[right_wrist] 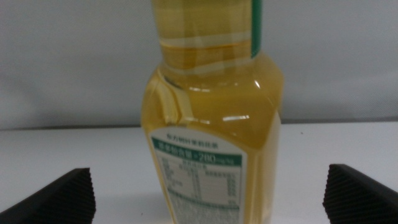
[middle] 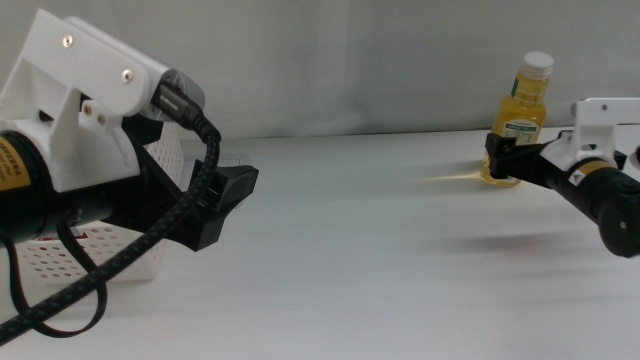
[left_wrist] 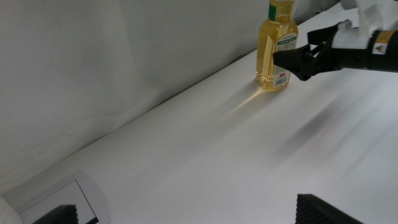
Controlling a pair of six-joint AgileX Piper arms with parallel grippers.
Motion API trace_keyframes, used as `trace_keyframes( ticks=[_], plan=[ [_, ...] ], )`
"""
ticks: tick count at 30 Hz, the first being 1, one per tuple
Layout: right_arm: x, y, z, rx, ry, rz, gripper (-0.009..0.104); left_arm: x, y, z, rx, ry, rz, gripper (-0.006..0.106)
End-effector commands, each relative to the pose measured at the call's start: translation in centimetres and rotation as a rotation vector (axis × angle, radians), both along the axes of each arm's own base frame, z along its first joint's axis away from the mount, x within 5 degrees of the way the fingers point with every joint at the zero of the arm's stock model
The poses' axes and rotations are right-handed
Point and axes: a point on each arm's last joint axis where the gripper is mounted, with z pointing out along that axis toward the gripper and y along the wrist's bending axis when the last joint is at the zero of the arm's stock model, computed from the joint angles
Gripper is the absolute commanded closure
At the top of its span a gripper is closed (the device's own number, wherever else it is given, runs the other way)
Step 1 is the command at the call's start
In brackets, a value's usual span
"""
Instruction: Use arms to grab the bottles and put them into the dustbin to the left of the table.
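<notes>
A yellow juice bottle (middle: pixel 522 112) with a white cap stands upright at the table's far right, near the back wall. My right gripper (middle: pixel 508 160) is open at its lower part, one jaw on either side. In the right wrist view the bottle (right_wrist: pixel 211 124) fills the middle, and both jaws of the right gripper (right_wrist: pixel 211 202) stand clear of its sides. The left gripper (middle: pixel 222 198) hovers open and holds nothing at the left, in front of the dustbin (middle: pixel 105 250), far from the bottle (left_wrist: pixel 277 46).
The white perforated dustbin sits at the table's left edge, mostly hidden behind the left arm's white housing (middle: pixel 80 110). White tabletop (middle: pixel 350 250) stretches between the two arms. A pale wall runs close behind the bottle.
</notes>
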Motion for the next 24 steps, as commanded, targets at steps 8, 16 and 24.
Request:
trace_keyframes(
  ticks=[8,16,24],
  plan=[
    [3.6,0.5,-1.6,-0.015,-0.009,0.005,-0.008,-0.2,0.0,0.1,-0.014,0.0,-0.003,0.009],
    [4.8,0.7,-2.5,-0.012,-0.003,0.003,-0.008,-0.2,0.0,0.1,-0.014,0.0,-0.003,0.009],
    [5.2,0.8,-3.0,-0.006,0.013,-0.001,0.005,-0.2,0.0,0.1,-0.014,0.0,-0.003,0.009]
  ],
)
